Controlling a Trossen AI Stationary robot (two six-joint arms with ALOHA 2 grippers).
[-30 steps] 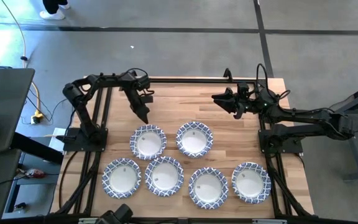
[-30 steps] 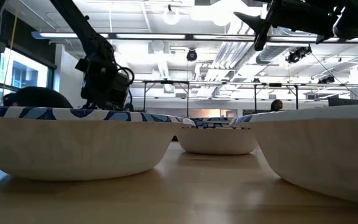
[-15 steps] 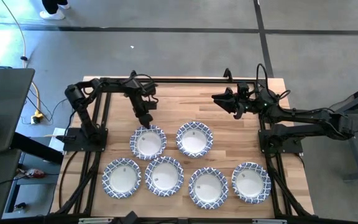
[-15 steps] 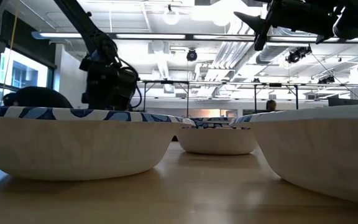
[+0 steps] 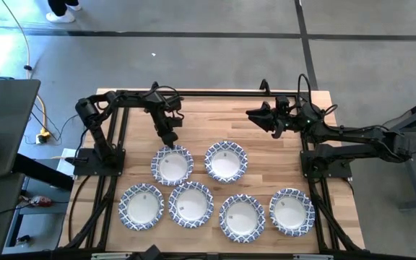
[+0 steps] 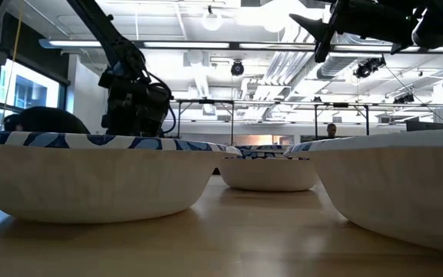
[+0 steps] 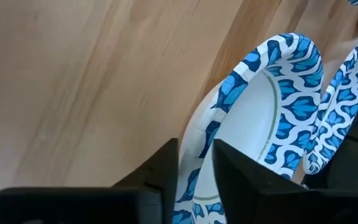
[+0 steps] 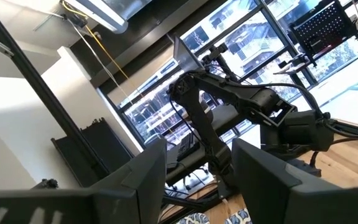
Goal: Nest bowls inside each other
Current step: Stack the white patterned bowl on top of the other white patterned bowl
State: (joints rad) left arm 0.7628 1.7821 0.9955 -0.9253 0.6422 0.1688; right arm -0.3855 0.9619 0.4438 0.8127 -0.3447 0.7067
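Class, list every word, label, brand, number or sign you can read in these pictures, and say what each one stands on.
None can be read.
The bowls carry a blue-and-white leaf pattern and print too small to read.
The table shows no label.
The left hand and right hand show no readable marking.
The screens behind the windows in the right wrist view are too far off to read.

Right gripper [image 8: 194, 180], two dark fingers parted, aimed level across room; opposite dark jointed arm [image 8: 241, 102] beyond, tall windows [image 8: 241, 43] behind, blue-and-white patterned bowl rims [image 8: 219, 219] just visible below.
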